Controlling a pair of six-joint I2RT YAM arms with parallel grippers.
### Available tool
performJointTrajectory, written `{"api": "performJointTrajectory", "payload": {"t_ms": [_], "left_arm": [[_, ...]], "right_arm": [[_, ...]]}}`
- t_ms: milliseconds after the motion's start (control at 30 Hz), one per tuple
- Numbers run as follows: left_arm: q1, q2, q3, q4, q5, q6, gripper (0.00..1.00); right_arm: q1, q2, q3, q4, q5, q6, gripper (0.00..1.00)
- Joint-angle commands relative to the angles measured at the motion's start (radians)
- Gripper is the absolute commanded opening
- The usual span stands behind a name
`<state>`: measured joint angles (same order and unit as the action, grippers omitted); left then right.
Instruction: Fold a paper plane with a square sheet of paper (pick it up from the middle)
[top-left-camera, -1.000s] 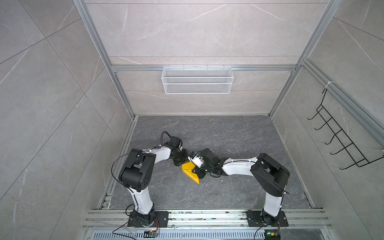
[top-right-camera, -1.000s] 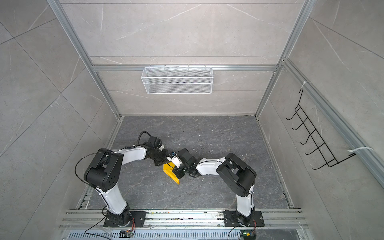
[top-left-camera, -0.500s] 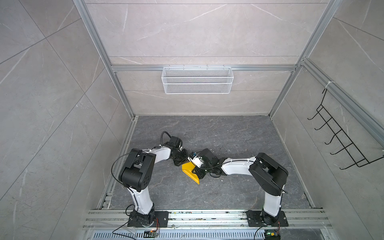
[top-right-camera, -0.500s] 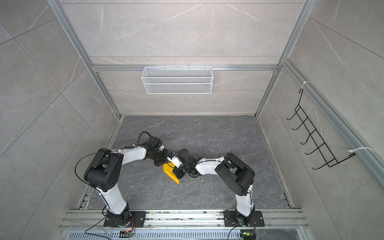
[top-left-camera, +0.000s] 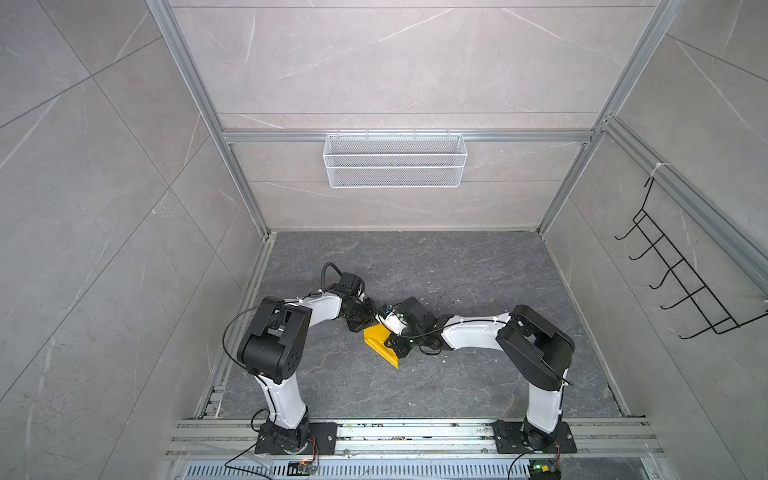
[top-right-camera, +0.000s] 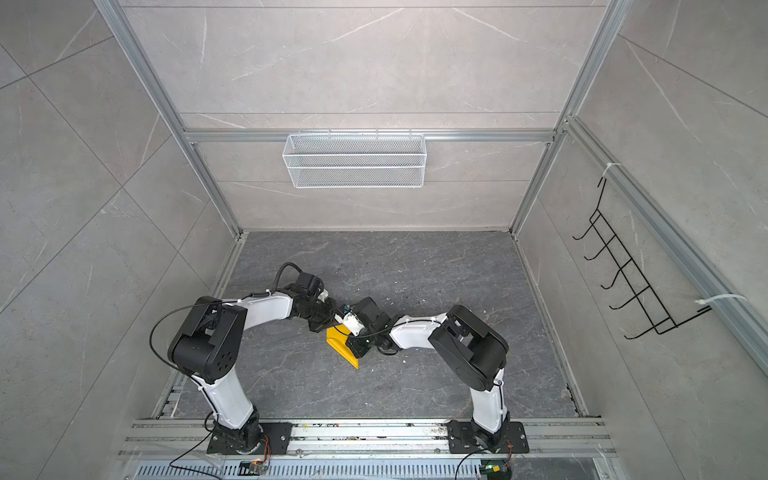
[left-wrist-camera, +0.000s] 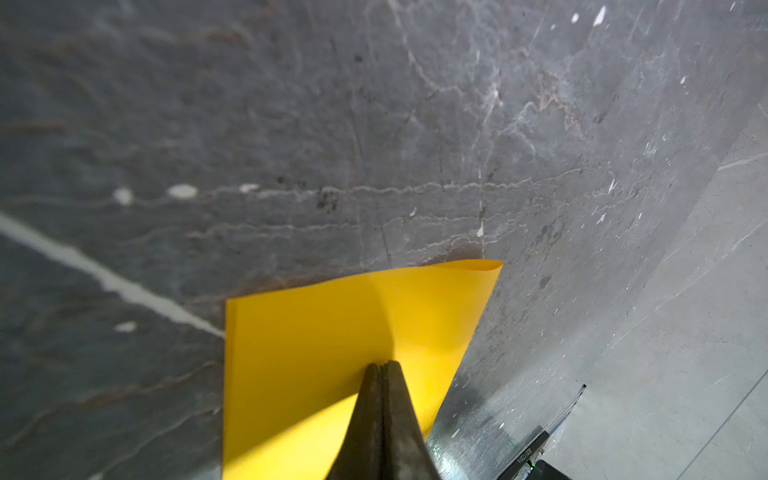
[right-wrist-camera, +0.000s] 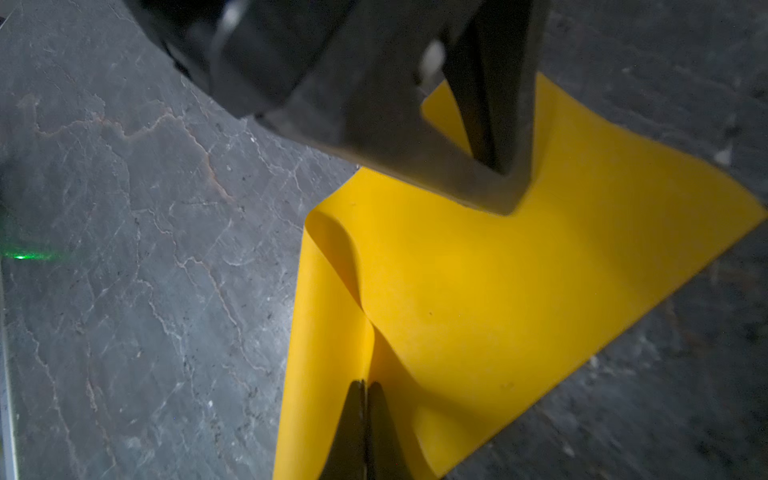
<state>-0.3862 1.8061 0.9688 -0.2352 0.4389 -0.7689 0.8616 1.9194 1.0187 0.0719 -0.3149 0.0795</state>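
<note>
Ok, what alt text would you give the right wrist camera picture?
A yellow sheet of paper, buckled into a raised ridge, is pinched by the shut right pincer near the camera and pressed on by the shut left pincer beyond. Underneath lies grey marbled floor.

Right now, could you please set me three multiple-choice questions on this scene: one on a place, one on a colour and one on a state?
1. Where is the paper?
A. on the grey tabletop, near its middle
B. in the wire basket
C. on the hook rack

2. What colour is the paper?
A. white
B. yellow
C. blue

3. How does the right gripper stand?
A. wide open above the paper
B. shut, pinching a raised ridge of the paper
C. shut on the wire basket

Answers:
1 A: both top views show it on the tabletop.
2 B: it is bright yellow in every view.
3 B: in the right wrist view the closed tips meet a ridge of paper.
</note>
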Motion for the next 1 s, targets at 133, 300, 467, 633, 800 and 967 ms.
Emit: {"api": "performJointTrajectory", "payload": {"t_ms": [133, 300, 467, 633, 800, 967], "left_arm": [[-0.008, 0.036, 0.001, -0.069, -0.019, 0.023, 0.0], [-0.007, 0.038, 0.001, -0.069, -0.019, 0.024, 0.0], [-0.008, 0.034, 0.002, -0.069, -0.018, 0.024, 0.0], [-0.003, 0.007, 0.012, -0.073, -0.017, 0.016, 0.0], [0.024, -0.037, 0.04, -0.076, 0.0, 0.006, 0.06], [0.06, -0.061, 0.053, -0.081, 0.015, 0.003, 0.09]], "right_arm": [[-0.004, 0.024, 0.023, -0.024, 0.026, 0.003, 0.05], [-0.004, 0.014, 0.025, -0.023, 0.031, 0.004, 0.05], [-0.004, 0.019, 0.029, -0.03, 0.039, 0.005, 0.05], [-0.004, 0.029, 0.02, -0.031, 0.033, 0.006, 0.05], [-0.003, 0.023, 0.005, -0.021, 0.028, 0.006, 0.05], [-0.004, 0.02, 0.003, -0.014, 0.021, 0.006, 0.05]]}}
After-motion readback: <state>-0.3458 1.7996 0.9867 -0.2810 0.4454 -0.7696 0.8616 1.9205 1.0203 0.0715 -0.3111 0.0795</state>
